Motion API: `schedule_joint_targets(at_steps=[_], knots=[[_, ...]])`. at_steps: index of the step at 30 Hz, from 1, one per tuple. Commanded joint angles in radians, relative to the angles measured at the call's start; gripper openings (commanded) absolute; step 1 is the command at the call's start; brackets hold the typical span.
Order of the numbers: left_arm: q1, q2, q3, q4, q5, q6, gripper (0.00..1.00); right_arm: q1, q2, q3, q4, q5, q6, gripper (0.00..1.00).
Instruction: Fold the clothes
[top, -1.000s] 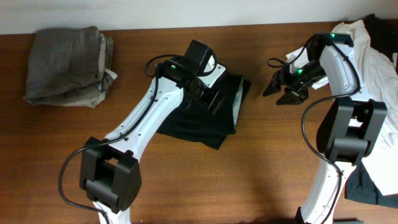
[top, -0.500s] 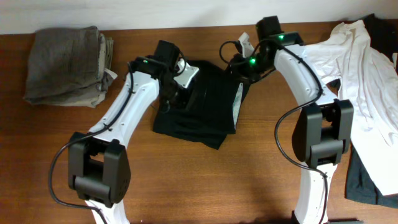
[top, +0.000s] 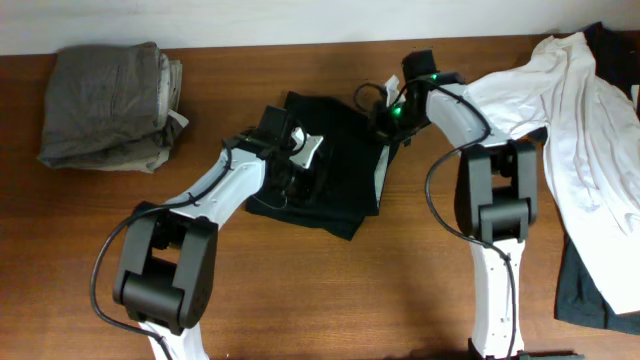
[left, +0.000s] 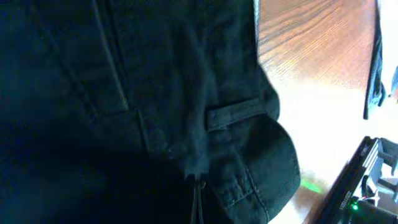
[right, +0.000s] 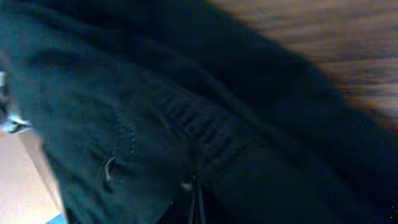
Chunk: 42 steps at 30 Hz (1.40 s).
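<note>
A black garment (top: 335, 165) lies crumpled at the middle of the table. My left gripper (top: 284, 172) is just above its left part, shut and holding nothing. In the left wrist view the dark cloth (left: 155, 93) fills the left and middle of the frame, a belt loop (left: 235, 114) shows on the waistband, and the fabric lies unpinched beneath the left gripper's closed jaws. My right gripper (top: 384, 122) is shut on the garment's upper right edge. In the right wrist view folds of the cloth (right: 186, 124) gather at the right gripper (right: 198, 200).
A folded grey pile (top: 108, 105) sits at the back left. A white garment (top: 575, 110) sprawls at the right, with a dark one (top: 590, 295) below it by the front right edge. Bare wooden table (top: 330, 290) lies in front of the black garment.
Both arms came down to the black garment, the right one swinging in from the right. Both grippers went from open to shut, the left one above the cloth, and the garment's upper part has shifted.
</note>
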<state>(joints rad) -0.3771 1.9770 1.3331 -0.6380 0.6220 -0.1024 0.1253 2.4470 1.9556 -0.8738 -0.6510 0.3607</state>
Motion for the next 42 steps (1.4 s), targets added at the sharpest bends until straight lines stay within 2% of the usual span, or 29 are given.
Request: schedule_joint_targets(at_steps=[1, 4, 6, 8, 11, 13, 14, 15, 16, 17, 18, 19, 20, 21, 22, 23, 24, 28, 30, 33, 37, 40, 42], knots=[[-0.003, 0.04, -0.04, -0.013, 0.022, -0.04, 0.01, 0.003, 0.072, 0.012, -0.021, 0.077, 0.023, 0.04], [0.005, 0.092, -0.04, -0.131, 0.017, -0.025, 0.01, -0.005, 0.074, 0.012, -0.055, 0.169, 0.022, 0.04], [0.016, 0.095, -0.04, -0.163, -0.036, 0.008, 0.01, -0.031, 0.072, 0.018, -0.068, 0.161, 0.023, 0.04], [0.018, 0.082, -0.04, -0.167, -0.021, 0.068, 0.01, -0.065, 0.069, 0.074, -0.132, 0.14, 0.021, 0.04], [0.018, -0.033, -0.034, -0.164, -0.009, 0.167, 0.01, -0.115, 0.049, 0.248, -0.285, 0.119, -0.001, 0.04], [0.018, -0.159, -0.034, -0.128, -0.069, 0.171, 0.01, -0.13, 0.02, 0.411, -0.409, 0.109, -0.038, 0.04], [0.021, -0.239, -0.033, -0.084, -0.149, 0.145, 0.11, -0.13, 0.007, 0.491, -0.469, 0.109, -0.048, 0.06], [0.032, -0.294, -0.029, -0.042, -0.22, 0.105, 0.22, -0.128, -0.002, 0.564, -0.53, 0.103, -0.062, 0.14], [0.041, -0.321, -0.024, -0.017, -0.25, 0.084, 0.4, -0.124, -0.006, 0.632, -0.597, 0.102, -0.078, 0.39], [0.068, -0.355, -0.009, 0.027, -0.253, 0.079, 0.42, -0.11, -0.006, 0.722, -0.704, 0.101, -0.118, 0.91], [0.102, -0.36, 0.009, 0.059, -0.253, 0.079, 0.43, -0.092, -0.006, 0.775, -0.778, 0.102, -0.159, 0.93], [0.126, -0.354, 0.013, 0.081, -0.253, 0.079, 0.43, -0.076, -0.006, 0.8, -0.827, 0.103, -0.186, 0.91], [0.165, -0.336, 0.013, 0.107, -0.253, 0.078, 0.42, -0.036, -0.013, 0.804, -0.825, 0.092, -0.192, 0.57], [0.189, -0.315, 0.013, 0.114, -0.251, 0.068, 0.35, -0.006, -0.013, 0.804, -0.825, 0.09, -0.192, 0.28], [0.212, -0.275, 0.013, 0.106, -0.22, 0.065, 0.26, 0.043, -0.013, 0.795, -0.825, 0.108, -0.192, 0.17], [0.223, -0.241, 0.013, 0.08, -0.175, 0.065, 0.17, 0.079, -0.013, 0.788, -0.826, 0.122, -0.192, 0.12], [0.223, -0.206, 0.013, 0.045, -0.141, 0.066, 0.13, 0.106, -0.013, 0.777, -0.826, 0.13, -0.188, 0.04], [0.216, -0.061, 0.013, -0.039, -0.105, 0.095, 0.03, 0.162, -0.013, 0.669, -0.826, 0.147, -0.185, 0.04], [0.217, -0.021, 0.013, -0.051, -0.106, 0.095, 0.02, 0.167, -0.013, 0.559, -0.826, 0.076, -0.228, 0.04], [0.235, 0.043, 0.013, -0.056, -0.141, 0.095, 0.02, 0.192, -0.013, 0.282, -0.804, 0.029, -0.332, 0.04], [0.257, 0.078, 0.012, -0.074, -0.148, 0.095, 0.02, 0.193, -0.013, 0.052, -0.691, 0.03, -0.332, 0.04], [0.284, 0.079, 0.012, -0.124, -0.27, 0.095, 0.02, 0.181, -0.013, -0.08, -0.6, 0.031, -0.326, 0.04], [0.311, 0.079, 0.012, -0.163, -0.298, 0.088, 0.02, 0.153, -0.013, -0.126, -0.567, 0.048, -0.293, 0.04]])
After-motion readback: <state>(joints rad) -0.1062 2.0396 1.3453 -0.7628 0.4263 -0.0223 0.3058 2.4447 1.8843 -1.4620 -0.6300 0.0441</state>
